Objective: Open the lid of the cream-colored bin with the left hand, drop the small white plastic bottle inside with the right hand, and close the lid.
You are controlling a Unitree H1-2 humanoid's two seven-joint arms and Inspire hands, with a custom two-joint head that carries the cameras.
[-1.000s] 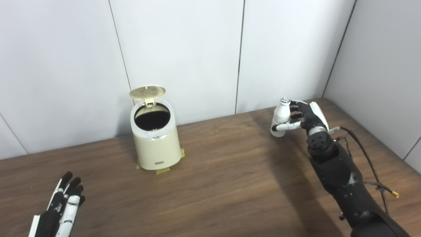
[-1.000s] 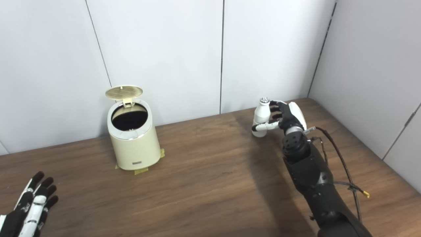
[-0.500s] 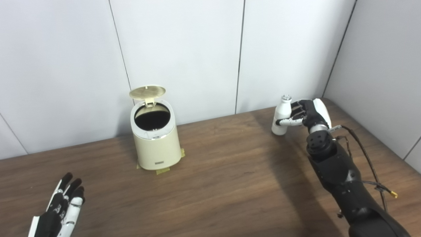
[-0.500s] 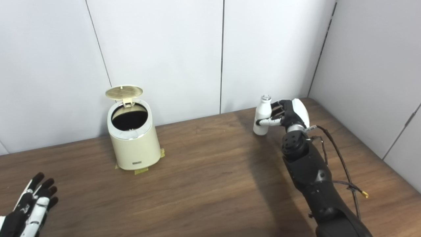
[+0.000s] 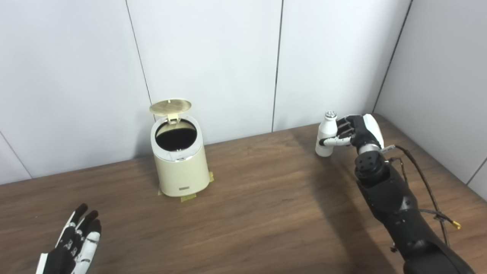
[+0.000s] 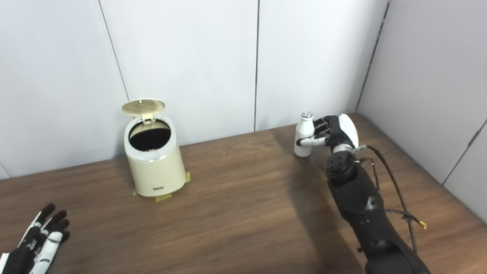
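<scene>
The cream-colored bin [image 5: 181, 167] stands near the back wall, left of centre, its round lid [image 5: 170, 106] flipped up and the dark opening showing. Far to its right, my right hand [image 5: 354, 131] is shut on the small white plastic bottle [image 5: 326, 134], which stands upright with its silver cap on top, at or just above the tabletop. My left hand [image 5: 74, 245] is raised and open at the bottom left corner, well in front of the bin and holding nothing.
The brown wooden table [image 5: 251, 213] runs to grey wall panels at the back and right. Yellow tape pieces [image 5: 188, 197] mark the bin's foot. A black cable [image 5: 426, 186] trails along my right forearm.
The right hand closed its fingers around the bottle and set it upright from a slight tilt. The left hand moved a little toward the near edge.
</scene>
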